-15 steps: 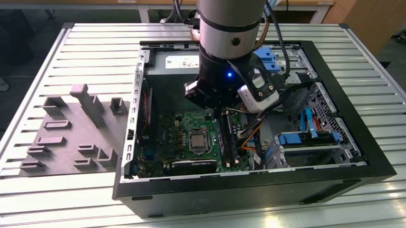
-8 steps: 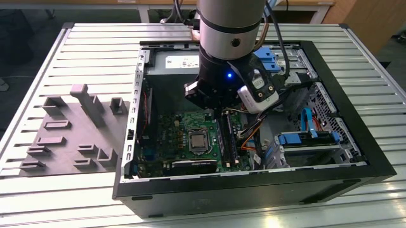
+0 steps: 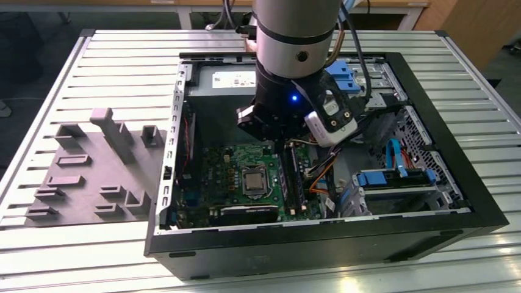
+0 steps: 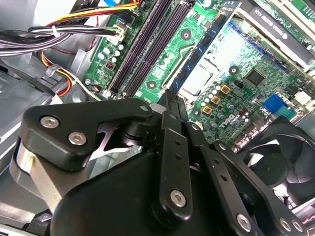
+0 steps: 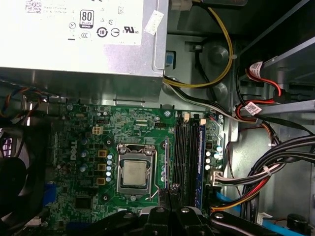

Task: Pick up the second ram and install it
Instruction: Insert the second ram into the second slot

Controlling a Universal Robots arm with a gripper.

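One hand (image 3: 275, 137) is clamped on the second ram (image 4: 168, 100), a single thin strip. One other module (image 5: 201, 162) sits slotted in the green board (image 5: 88, 147).

Ribbed metal table (image 3: 97, 55) with open computer case (image 3: 480, 207) and grey fixture plate (image 3: 82, 201).

table (image 3: 122, 55): ribbed matt metal | motherboard (image 5: 88, 147): glossy green | holder (image 3: 89, 177): matt grey plastic

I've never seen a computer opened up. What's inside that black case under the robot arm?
A green motherboard with its silver processor, long black memory slots and bundled cables. The gripper hides the board beneath it.
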